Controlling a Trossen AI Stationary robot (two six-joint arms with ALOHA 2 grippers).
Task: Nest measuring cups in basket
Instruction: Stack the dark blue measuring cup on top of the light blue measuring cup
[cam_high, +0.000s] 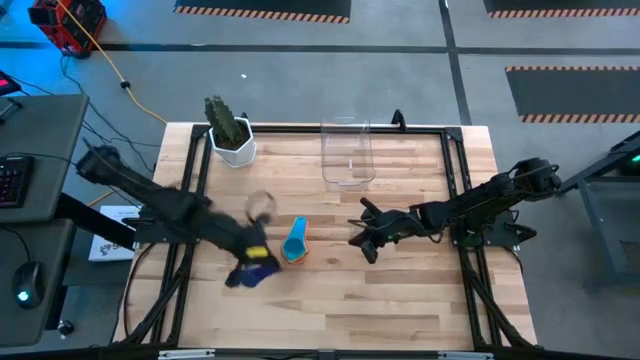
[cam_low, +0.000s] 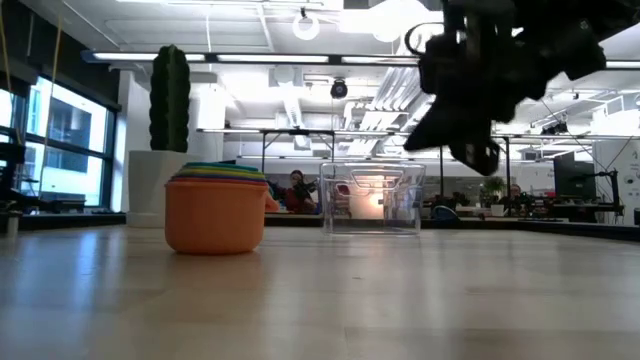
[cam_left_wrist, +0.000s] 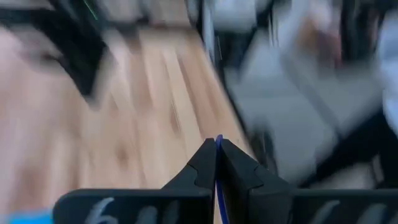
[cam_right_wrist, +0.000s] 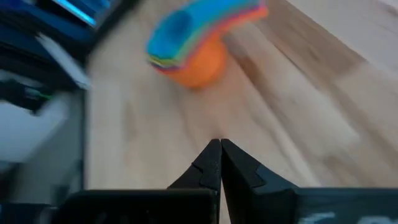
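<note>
A nested stack of measuring cups (cam_high: 295, 242), orange at the bottom and light blue on top, stands on the table left of centre. It also shows in the low view (cam_low: 215, 205) and the right wrist view (cam_right_wrist: 199, 43). The clear basket (cam_high: 347, 152) stands empty at the far edge, also in the low view (cam_low: 372, 198). My left gripper (cam_high: 250, 262) is shut on a dark blue cup (cam_high: 250, 275) just left of the stack. My right gripper (cam_high: 362, 240) is shut and empty to the right of the stack, above the table (cam_low: 480, 110). My left gripper pinches a thin blue edge of the dark blue cup (cam_left_wrist: 218, 180) between its two fingers. Which part of the cup that edge is cannot be told. In the high view the cup shows at the gripper's near side; whether it is clear of the table I cannot tell.
A white pot with a green cactus (cam_high: 232, 135) stands at the far left corner, left of the basket. Bare wood lies between the stack and the basket and along the near edge. Black frame rails run along the table's left and right sides.
</note>
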